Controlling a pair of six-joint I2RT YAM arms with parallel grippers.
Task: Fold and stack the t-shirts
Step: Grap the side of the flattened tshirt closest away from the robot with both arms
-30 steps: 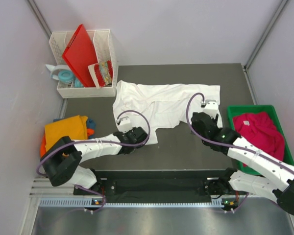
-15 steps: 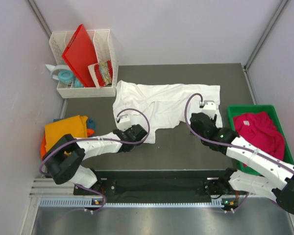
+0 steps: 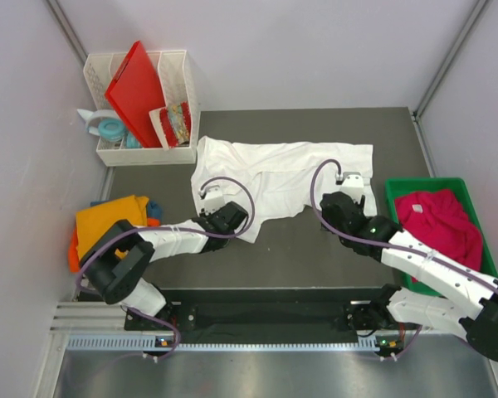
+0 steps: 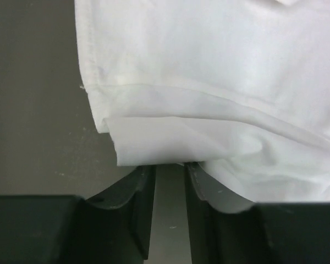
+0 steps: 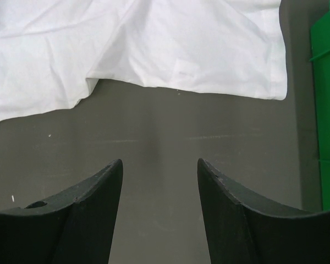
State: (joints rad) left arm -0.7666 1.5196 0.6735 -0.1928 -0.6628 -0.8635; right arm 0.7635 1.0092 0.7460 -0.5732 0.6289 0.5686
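Left fingers (image 4: pixel 137 203) advanced onto white t-shirt (image 4: pixel 209 82).

The left arm (image 3: pixel 170 239) lies low and stretched out from its base at the near left, its forearm running rightward toward the middle of the table. The left gripper (image 3: pixel 224 217) points away from the bases. In the left wrist view the left gripper (image 4: pixel 169 173) has its two dark fingers (image 4: pixel 140 190) standing parallel with only a narrow slit between them, the very tips covered from view. The right arm (image 3: pixel 423 261) reaches from the near right corner up and leftward, elbow bent. The right gripper (image 3: pixel 353 192) also faces the far side. In its own wrist view the right gripper (image 5: pixel 159 165) has its jaws spread wide, holding nothing.
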